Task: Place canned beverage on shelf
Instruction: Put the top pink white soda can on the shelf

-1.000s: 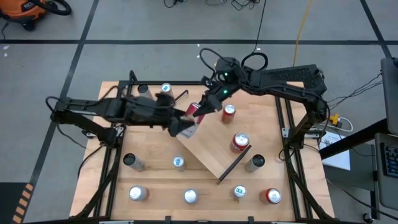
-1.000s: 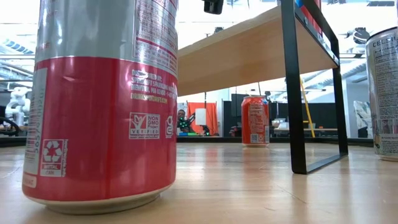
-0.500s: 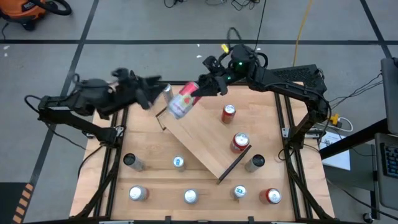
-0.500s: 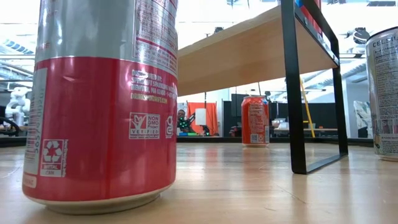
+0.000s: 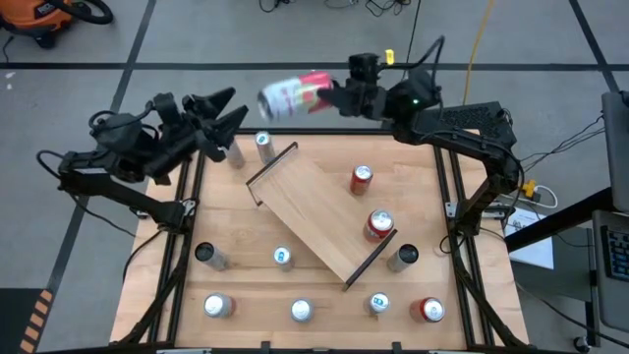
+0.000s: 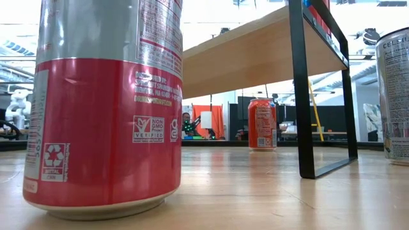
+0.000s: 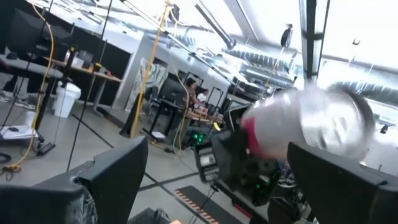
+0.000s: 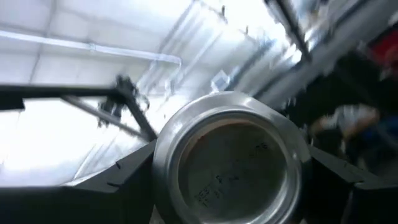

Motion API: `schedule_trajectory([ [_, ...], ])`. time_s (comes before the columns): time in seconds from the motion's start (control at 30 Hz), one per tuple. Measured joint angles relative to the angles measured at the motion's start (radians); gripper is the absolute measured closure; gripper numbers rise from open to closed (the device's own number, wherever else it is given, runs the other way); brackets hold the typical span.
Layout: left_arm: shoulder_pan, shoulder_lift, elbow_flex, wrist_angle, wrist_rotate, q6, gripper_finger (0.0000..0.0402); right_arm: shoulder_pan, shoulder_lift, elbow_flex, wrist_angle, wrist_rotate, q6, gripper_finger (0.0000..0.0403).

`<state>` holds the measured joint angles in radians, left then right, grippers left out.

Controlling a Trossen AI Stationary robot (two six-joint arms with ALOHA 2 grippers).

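Two arms appear in the high view. The right gripper (image 5: 334,98) is raised beyond the far edge of the surface (image 5: 314,290), its fingers clamped on a red-and-silver can (image 5: 293,94) held on its side. The left gripper (image 5: 228,110), fingers spread apart and empty, sits near that can, pointing toward it. The shelf (image 5: 319,216) lies diagonally on the surface, well below and nearer than the right gripper, with one red can (image 5: 362,178) standing on it; further cans stand around it on the surface.

Low view: a large red can (image 6: 105,105) fills the foreground; the shelf's board (image 6: 255,48) and black rail (image 6: 300,89) rise to its right.

Left wrist view: the spread fingers (image 7: 106,180) frame the held can (image 7: 311,124) and the right gripper behind it.

Right wrist view: the can's silver end (image 8: 230,162) sits between the right gripper's fingers (image 8: 124,171).
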<state>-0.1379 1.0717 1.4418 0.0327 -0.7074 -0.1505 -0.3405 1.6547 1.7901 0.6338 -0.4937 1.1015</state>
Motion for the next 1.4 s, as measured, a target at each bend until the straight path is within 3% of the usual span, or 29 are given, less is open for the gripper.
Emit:
schedule_trajectory([
  [0.27,0.000,0.088,0.000,0.121,0.026,0.014,0.0013,0.002,0.000,0.000,0.064,0.180,-0.128,0.0124],
  [0.57,0.017,0.236,0.000,0.501,0.038,0.156,0.0013,0.015,0.000,0.000,0.095,0.209,-0.243,0.0124],
  [0.87,0.057,0.306,-0.001,0.718,0.133,0.132,0.0013,0.046,0.000,0.000,0.079,0.209,-0.340,0.0124],
  [1.4,0.100,0.312,-0.001,0.773,0.236,0.131,0.0013,0.070,0.000,0.000,-0.013,0.231,-0.434,0.0124],
])
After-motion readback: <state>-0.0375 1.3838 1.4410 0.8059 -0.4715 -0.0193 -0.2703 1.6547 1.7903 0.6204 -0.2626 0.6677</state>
